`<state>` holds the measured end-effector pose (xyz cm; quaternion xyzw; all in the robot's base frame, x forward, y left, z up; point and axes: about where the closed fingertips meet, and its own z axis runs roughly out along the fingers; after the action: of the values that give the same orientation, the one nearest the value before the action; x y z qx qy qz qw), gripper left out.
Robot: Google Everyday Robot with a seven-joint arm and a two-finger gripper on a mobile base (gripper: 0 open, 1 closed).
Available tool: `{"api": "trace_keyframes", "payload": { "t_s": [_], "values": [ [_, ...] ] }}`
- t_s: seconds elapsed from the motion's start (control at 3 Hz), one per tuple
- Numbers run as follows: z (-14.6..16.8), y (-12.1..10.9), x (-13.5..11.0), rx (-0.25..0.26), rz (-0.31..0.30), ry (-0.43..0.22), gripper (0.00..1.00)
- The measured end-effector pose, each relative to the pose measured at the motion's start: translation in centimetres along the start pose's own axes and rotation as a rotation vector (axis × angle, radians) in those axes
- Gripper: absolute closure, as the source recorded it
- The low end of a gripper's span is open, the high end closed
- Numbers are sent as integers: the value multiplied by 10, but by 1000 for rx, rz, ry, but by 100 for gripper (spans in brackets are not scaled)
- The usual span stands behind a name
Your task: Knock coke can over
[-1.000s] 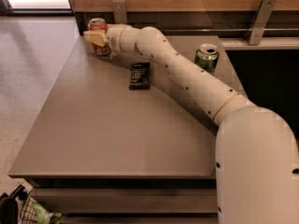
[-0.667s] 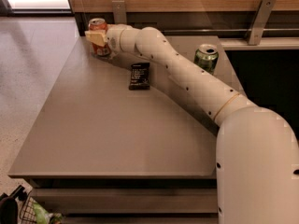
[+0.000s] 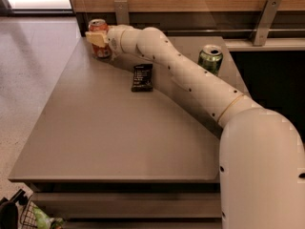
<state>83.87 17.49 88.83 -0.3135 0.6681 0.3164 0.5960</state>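
The coke can [image 3: 97,28], red-orange with a silver top, stands upright at the far left corner of the grey table [image 3: 105,128]. My gripper [image 3: 96,39] is at the can, its pale fingers lying across the can's front at mid height. The white arm reaches from the lower right across the table to it. The lower part of the can shows below the fingers.
A green can [image 3: 210,57] stands upright at the far right of the table, just behind the arm. A small black packet [image 3: 142,77] lies flat in front of the arm. A wooden wall with metal brackets runs behind the table. The table ends at the left, with the floor beyond it.
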Motion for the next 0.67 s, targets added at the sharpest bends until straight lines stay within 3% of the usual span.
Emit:
{"api": "trace_keyframes", "payload": {
  "t_s": [0.67],
  "values": [
    [-35,14,-29,4,-56,239,100]
  ]
}}
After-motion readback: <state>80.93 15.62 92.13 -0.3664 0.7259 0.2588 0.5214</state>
